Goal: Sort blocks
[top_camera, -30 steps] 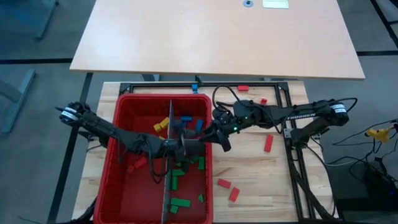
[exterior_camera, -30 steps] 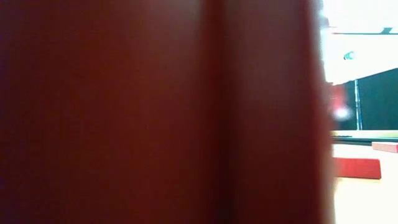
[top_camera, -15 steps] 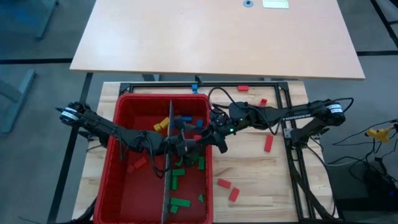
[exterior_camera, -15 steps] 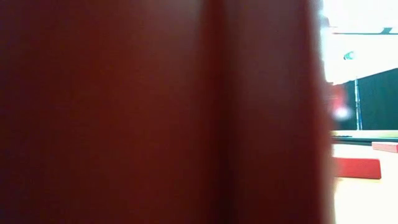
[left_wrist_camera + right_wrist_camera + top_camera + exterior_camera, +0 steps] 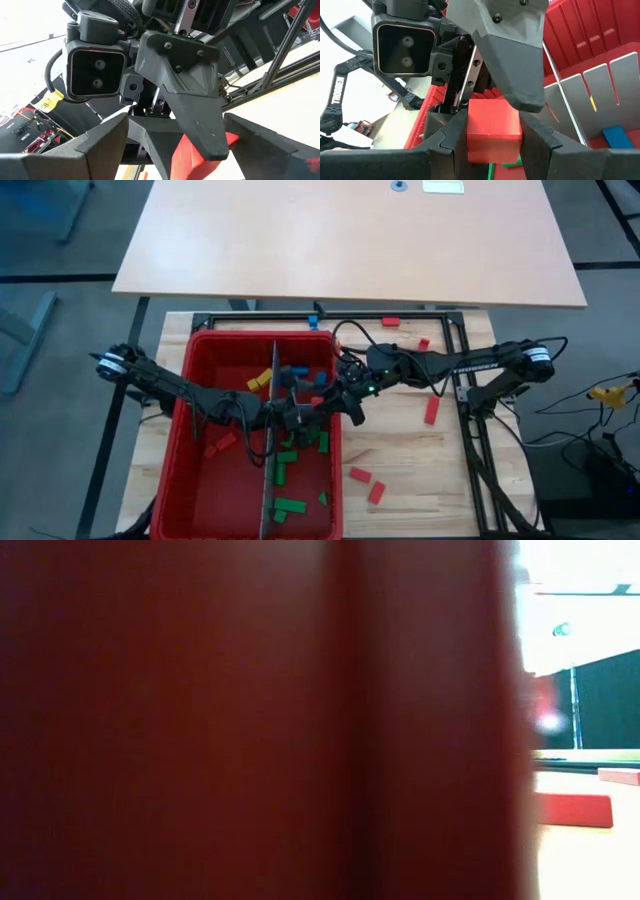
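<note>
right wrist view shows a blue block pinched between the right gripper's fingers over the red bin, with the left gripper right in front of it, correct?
Not quite: the block between the right gripper's fingers is red, not blue, as the right wrist view shows. The rest holds: it sits over the red bin, with the left gripper directly in front of it.

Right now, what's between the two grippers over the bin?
A red block. The right wrist view shows it between the right gripper fingers, with the left gripper finger down against it.
</note>
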Motion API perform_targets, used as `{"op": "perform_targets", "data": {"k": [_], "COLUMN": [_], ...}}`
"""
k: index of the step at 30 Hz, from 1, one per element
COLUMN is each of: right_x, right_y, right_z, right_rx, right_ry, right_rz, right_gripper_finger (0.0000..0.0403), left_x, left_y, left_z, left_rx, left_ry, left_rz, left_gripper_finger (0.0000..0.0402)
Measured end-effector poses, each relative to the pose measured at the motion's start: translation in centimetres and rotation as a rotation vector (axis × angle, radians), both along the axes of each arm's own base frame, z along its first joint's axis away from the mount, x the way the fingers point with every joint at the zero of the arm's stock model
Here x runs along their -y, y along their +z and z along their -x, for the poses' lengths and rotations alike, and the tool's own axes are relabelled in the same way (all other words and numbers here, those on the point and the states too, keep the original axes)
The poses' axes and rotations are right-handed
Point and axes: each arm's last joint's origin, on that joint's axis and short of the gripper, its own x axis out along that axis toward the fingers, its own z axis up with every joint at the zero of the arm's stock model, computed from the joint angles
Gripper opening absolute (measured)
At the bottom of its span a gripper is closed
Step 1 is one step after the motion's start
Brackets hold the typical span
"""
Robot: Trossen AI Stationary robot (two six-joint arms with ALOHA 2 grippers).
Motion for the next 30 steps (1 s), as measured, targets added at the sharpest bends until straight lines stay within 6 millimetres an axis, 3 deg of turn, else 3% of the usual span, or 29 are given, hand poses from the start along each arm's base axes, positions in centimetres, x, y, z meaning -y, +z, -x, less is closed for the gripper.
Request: {"op": "perform_targets", "data": {"k": [4,11,23,30], "right_x": [0.03,0.05,0.04,0.03], "right_y": [0.01,-0.03,-0.03,0.07], "right_z": [-0.01,0.02,0.02,0.07], "right_rx": [0.0,-0.015,-0.012,0.008], "right_ry": [-0.003,-0.006,0.0,0.01], "right_rz": [0.001,-0.029,-0.021,0.015], "right_gripper_finger": [0.0117,0.0117,0.0119,0.0186], "left_x": [0.0,0.14,0.14,0.1], "left_y": [-0.17,-0.6,-0.62,-0.51], "left_z": [0.0,0.0,-0.02,0.03], "left_rx": [-0.017,-0.068,-0.067,-0.052], "left_ry": [-0.001,-0.036,-0.051,-0.046], "left_rz": [-0.006,-0.049,-0.034,0.008], "left_gripper_finger": [0.0265,0.0112,0.0112,0.0108]}}
